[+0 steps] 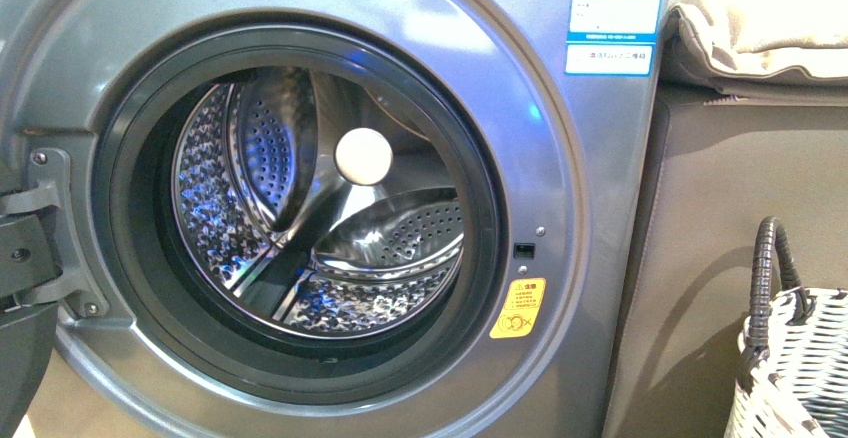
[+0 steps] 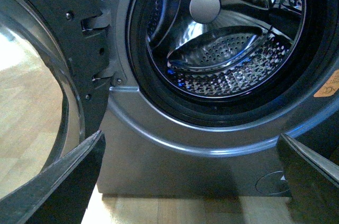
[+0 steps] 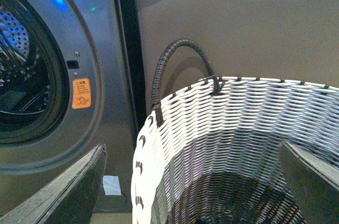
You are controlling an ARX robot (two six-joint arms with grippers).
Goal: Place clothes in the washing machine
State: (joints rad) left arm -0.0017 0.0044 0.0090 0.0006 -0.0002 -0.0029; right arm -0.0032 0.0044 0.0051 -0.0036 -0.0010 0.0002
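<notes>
**Washing machine** [image 1: 560,208]: one, silver-grey front-loader. It fills the left and middle of the front view.
- Door [image 2: 53,1]: one, swung open on the machine's left-hand side. Two hinge brackets [image 2: 98,23] show in the left wrist view.
- Drum [image 1: 215,188]: one, perforated steel, seen through the dark-rimmed porthole. Two raised paddles [image 1: 275,128] and one pale round disc [image 1: 363,156] at the back are visible.
- Yellow sticker [image 1: 518,308]: one, at the lower right of the porthole.
- Blue-and-white label [image 1: 615,13]: one, at the upper right corner.

**Clothes**: no dark garment can be made out in any of the three views. The basket's depth is dim.

**Basket** [image 1: 800,358]: one, white woven, on the floor to the right of the machine. One dark handle [image 1: 768,268] is visible.

**Cushion** [image 1: 770,18]: one, beige, on the brown surface above the basket.

**Left gripper** [image 2: 189,138]: one, low in front of the porthole. Its two fingers [image 2: 69,181] are spread wide with nothing between them.

**Right gripper** [image 3: 192,147]: one, above the basket's mouth. Its two fingers [image 3: 63,192] are likewise parted and hold nothing.
</notes>
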